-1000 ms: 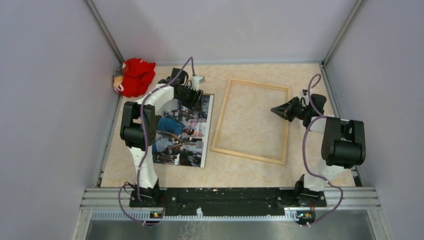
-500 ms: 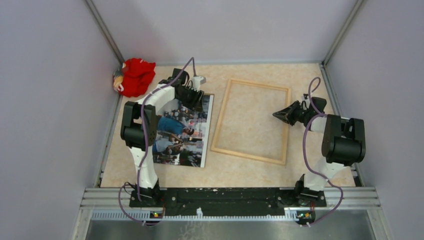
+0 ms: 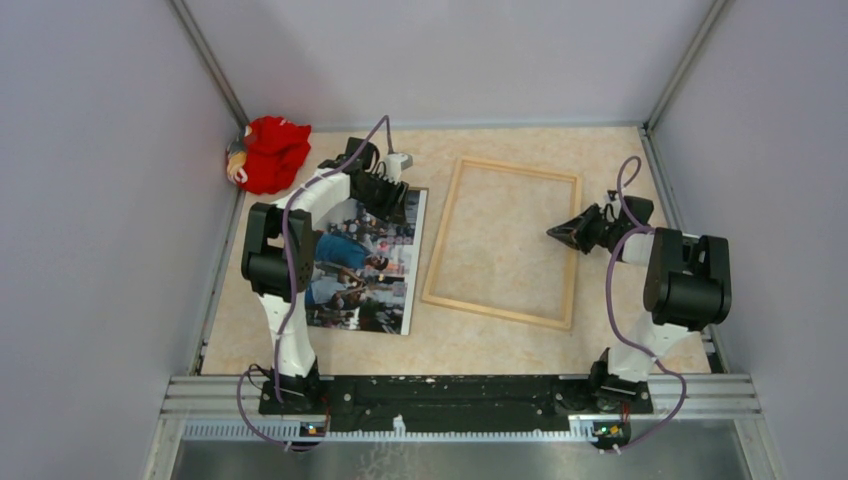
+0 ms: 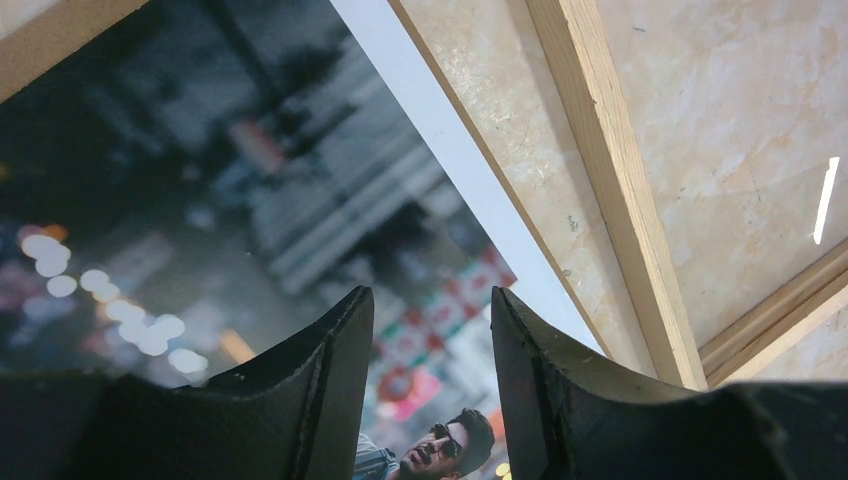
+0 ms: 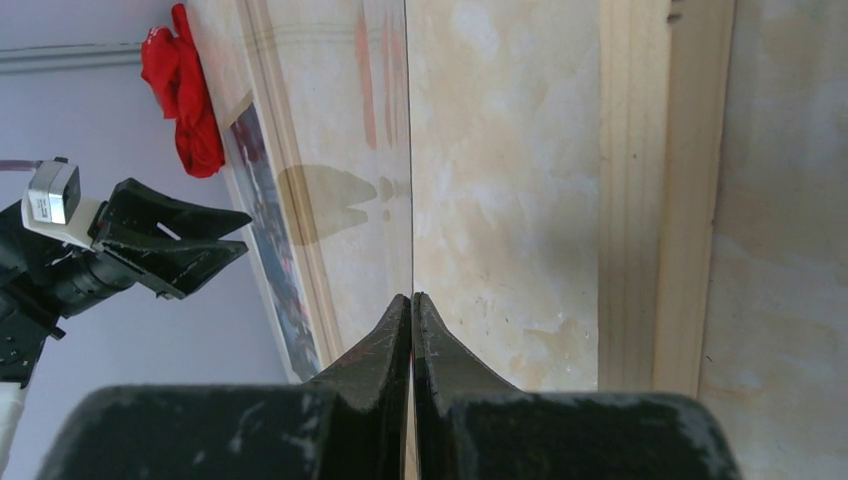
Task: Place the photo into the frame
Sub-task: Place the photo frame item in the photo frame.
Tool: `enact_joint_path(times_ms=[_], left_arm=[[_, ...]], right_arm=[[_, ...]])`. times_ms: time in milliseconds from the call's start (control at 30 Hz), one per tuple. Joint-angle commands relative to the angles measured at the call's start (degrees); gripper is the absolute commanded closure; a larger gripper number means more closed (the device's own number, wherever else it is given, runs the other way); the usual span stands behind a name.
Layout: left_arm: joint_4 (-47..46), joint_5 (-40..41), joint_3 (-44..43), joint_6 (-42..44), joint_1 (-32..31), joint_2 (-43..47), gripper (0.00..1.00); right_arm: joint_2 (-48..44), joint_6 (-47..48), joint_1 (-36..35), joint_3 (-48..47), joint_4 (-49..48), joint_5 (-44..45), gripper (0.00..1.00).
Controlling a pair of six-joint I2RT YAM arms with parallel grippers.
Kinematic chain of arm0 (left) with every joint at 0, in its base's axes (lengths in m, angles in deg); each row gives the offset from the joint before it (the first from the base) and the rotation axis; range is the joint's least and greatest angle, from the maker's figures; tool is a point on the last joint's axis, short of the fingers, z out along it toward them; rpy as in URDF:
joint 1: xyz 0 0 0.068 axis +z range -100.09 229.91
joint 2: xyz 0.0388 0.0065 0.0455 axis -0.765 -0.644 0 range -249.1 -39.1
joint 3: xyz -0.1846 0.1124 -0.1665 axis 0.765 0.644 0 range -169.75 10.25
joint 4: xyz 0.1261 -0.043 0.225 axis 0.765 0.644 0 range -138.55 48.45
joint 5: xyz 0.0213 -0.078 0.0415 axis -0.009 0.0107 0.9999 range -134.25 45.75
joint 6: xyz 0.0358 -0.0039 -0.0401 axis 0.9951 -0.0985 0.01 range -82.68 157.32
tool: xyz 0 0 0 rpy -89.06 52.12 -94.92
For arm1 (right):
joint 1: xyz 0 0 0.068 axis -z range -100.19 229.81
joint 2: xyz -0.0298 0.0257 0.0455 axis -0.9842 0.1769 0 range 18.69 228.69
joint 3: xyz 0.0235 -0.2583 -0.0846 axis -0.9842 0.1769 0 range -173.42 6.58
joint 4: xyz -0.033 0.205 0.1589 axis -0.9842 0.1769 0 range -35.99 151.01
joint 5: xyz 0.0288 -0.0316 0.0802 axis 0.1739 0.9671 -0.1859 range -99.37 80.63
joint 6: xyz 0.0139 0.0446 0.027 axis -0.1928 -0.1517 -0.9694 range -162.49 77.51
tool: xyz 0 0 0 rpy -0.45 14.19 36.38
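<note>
Photo (image 3: 365,265): flat, face up on the worktop (image 3: 480,345), just left of the frame (image 3: 520,167), not yet in | Step: pick-up; your left gripper (image 3: 390,200) hangs half-open over its far right corner, holding nothing | Next: you need to catch the thin edge and lift it over the near rail | Right gripper (image 3: 553,232): closed, by the frame's right rail, inside your drop zone | Red cloth (image 3: 272,150): far-left corner, out of your way

No text, label, brand or number can be read in any view. On the photo (image 4: 200,200), red-and-white patches resembling shop signage are seen toward 6 o'clock in the left wrist view, but they are blurred and no characters can be made out. In the top view the print is too small.
</note>
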Motion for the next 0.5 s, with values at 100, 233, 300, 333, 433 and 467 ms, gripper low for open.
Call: enact_joint_path(times_ms=[100,233,300,333,433,467], left_arm=[[-0.99,-0.05,0.59,0.59,-0.35,2.35,0.46],[-1.0,0.07,0.75,0.7,-0.35,2.44,0.46],[-1.09,0.01,0.85,0.69,-0.35,2.5,0.46],[-1.07,0.02,0.86,0.7,-0.35,2.59,0.46],[-1.02,0.15,0.87,0.63,-0.35,2.5,0.46],[-1.04,0.15,0.87,0.77,-0.35,2.57,0.46]], right_arm=[[-0.98,1.77,0.86,-1.67,-0.31,0.61,1.0],[-1.12,1.7,1.22,-1.11,-0.72,0.76,1.0],[-1.31,1.63,1.54,-0.76,-0.94,0.81,1.0],[-1.3,1.56,1.65,-0.63,-1.15,0.77,1.0],[-1.24,1.46,1.7,-0.57,-1.23,0.85,1.0],[-1.21,1.46,1.78,-0.52,-1.23,0.85,1.0]])
